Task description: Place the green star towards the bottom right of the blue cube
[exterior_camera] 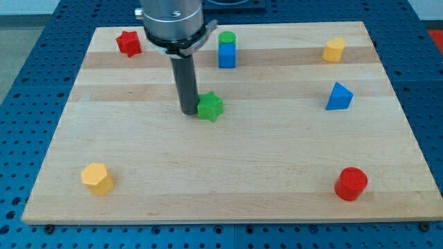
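The green star point(210, 106) lies on the wooden board near the middle, below and slightly left of the blue cube point(227, 56). A green cylinder point(227, 37) sits right behind the blue cube, touching it. My tip point(190, 111) is at the end of the dark rod, right against the green star's left side.
A red star point(129, 43) is at the top left, a yellow block point(334, 50) at the top right, a blue triangular block point(338, 96) at the right, a red cylinder point(351, 183) at the bottom right, a yellow hexagonal block point(97, 178) at the bottom left.
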